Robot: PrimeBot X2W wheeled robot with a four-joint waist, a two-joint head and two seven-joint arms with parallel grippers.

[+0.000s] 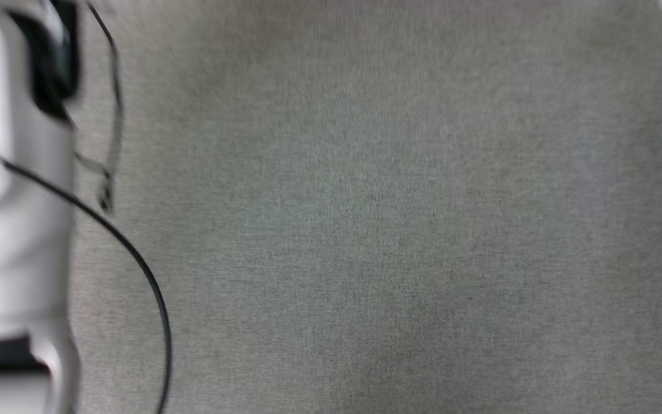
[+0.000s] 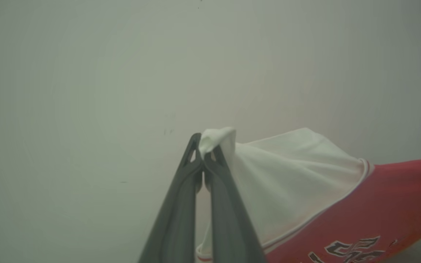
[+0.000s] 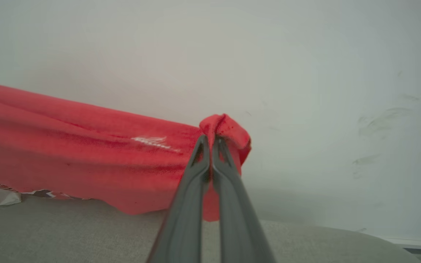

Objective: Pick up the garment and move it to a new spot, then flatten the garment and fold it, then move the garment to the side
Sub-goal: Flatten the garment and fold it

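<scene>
The garment point(image 2: 360, 197), red with a white sleeve and part of a black print, hangs stretched in the air in the left wrist view. My left gripper point(image 2: 204, 146) is shut on the tip of the white sleeve. In the right wrist view the garment point(image 3: 68, 146) runs leftward as a taut red band, with my right gripper point(image 3: 211, 140) shut on a bunched red corner of it. Its lower edge hangs just above the grey cloth surface point(image 3: 86, 233). In the blurred head view, a pale arm point(image 1: 15, 201) with a black cable point(image 1: 135, 264) stands at the left edge.
A pale wall point(image 3: 305, 73) with faint scuff marks rises behind the garment. The grey cloth surface point(image 1: 394, 230) spreads wide in the head view. Its rounded edge point(image 3: 378, 237) shows at the lower right of the right wrist view, with a baseboard beyond.
</scene>
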